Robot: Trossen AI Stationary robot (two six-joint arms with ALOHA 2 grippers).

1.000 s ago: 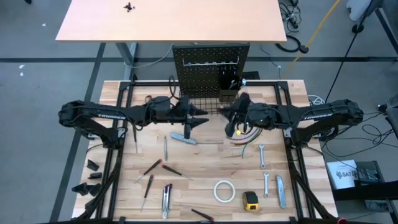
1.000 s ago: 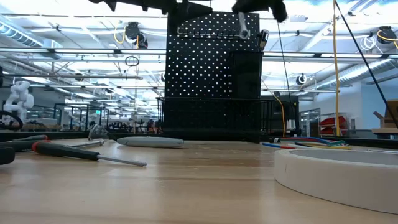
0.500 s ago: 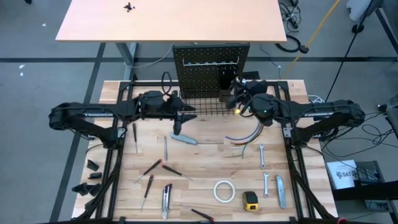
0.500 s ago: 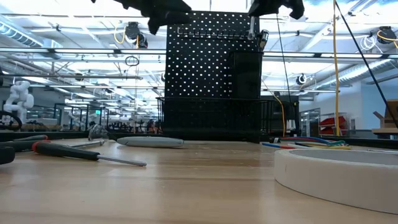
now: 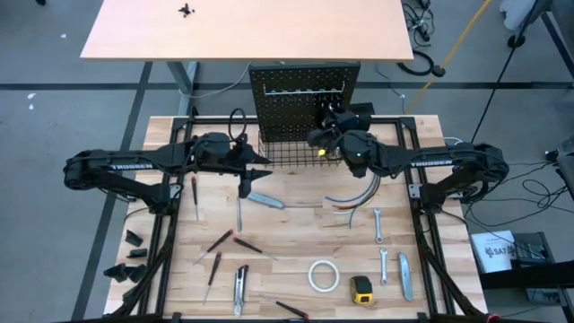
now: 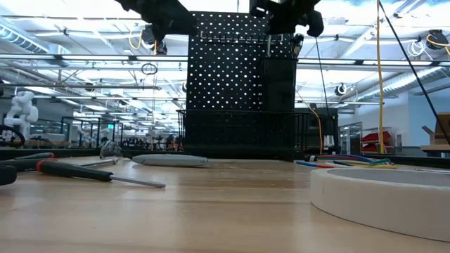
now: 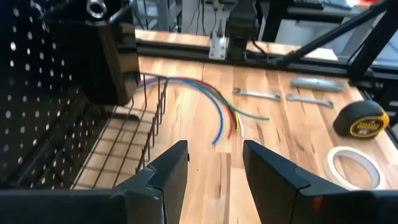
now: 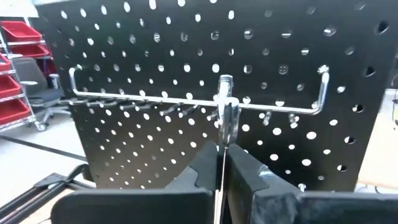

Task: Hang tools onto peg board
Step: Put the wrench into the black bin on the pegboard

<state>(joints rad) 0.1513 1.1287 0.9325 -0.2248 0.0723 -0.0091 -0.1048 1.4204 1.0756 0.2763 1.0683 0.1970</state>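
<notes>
The right gripper (image 8: 222, 163), jaws clamped on a silver wrench (image 8: 226, 118), holds it at the hook rail (image 8: 186, 99) of the peg board (image 5: 303, 100), upper centre. The left gripper (image 7: 214, 163), jaws apart and empty, hangs beside the wire basket (image 7: 124, 146), left of centre.

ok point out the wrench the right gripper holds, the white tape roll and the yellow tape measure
wrench (image 8: 226, 112): right wrist view, its silver shank at the hook rail
white tape roll (image 5: 324, 275): high view, its ring's left side
yellow tape measure (image 5: 361, 288): high view, its case's top
</notes>
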